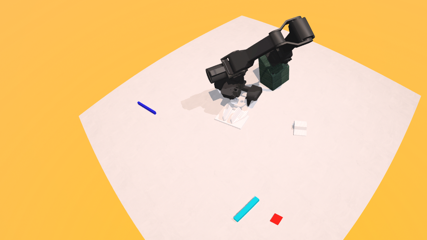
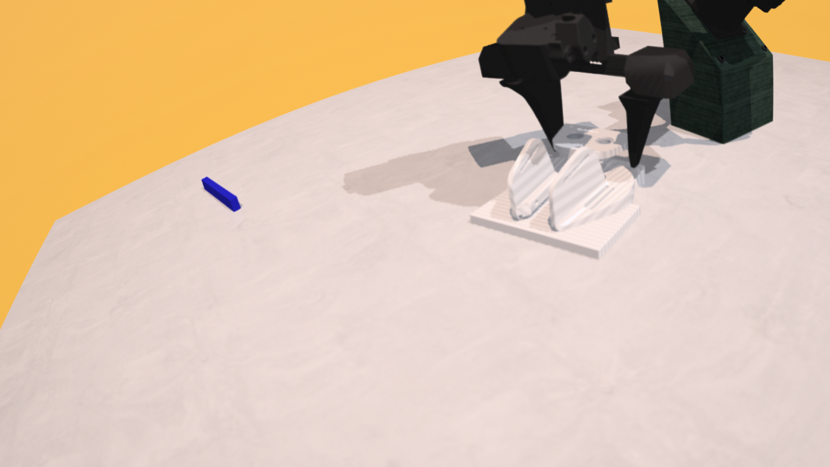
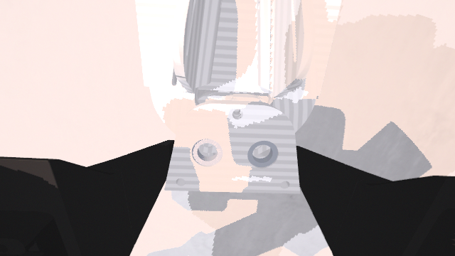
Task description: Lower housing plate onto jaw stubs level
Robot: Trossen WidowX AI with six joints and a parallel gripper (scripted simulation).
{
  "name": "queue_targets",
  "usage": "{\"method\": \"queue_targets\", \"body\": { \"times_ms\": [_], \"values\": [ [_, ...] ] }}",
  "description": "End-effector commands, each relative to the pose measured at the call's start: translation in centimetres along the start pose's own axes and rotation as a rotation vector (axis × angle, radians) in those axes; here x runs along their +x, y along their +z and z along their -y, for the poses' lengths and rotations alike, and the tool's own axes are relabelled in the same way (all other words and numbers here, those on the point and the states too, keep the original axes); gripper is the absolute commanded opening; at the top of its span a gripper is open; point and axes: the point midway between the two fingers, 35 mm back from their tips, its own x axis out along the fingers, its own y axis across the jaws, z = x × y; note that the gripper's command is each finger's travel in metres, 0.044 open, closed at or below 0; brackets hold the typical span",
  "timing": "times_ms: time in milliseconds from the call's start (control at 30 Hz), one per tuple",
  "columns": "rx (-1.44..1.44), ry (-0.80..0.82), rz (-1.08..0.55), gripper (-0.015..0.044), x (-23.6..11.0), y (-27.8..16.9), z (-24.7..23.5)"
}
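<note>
My gripper (image 1: 241,102) (image 2: 594,158) (image 3: 233,149) is shut on the white housing plate (image 2: 606,133) (image 3: 263,131), one finger against each side edge. The plate looks about level, low over the rear end of the white base (image 1: 228,122) (image 2: 580,244) (image 3: 153,53). Two white upright jaws, the left jaw (image 1: 227,112) (image 2: 532,179) and the right jaw (image 1: 239,114) (image 2: 580,185), stand on the base in front of the plate. In the wrist view, grey shapes show through its two large holes. The stubs are largely hidden; I cannot tell whether the plate touches them.
A small white ribbed block (image 1: 300,128) lies to the right of the base. A blue bar (image 1: 146,108) (image 2: 221,194) lies to the left. A cyan bar (image 1: 246,208) and a red square (image 1: 276,219) lie far in front. The dark green arm mount (image 1: 274,76) (image 2: 722,93) stands behind.
</note>
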Motion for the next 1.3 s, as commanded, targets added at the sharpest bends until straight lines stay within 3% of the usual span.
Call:
{"method": "queue_targets", "body": {
  "times_ms": [0,1267],
  "values": [
    [0.008,0.008,0.000,0.0351,0.15,-0.09,-0.04],
    [0.018,0.008,0.000,0.0351,0.87,-0.09,-0.06]
  ]
}}
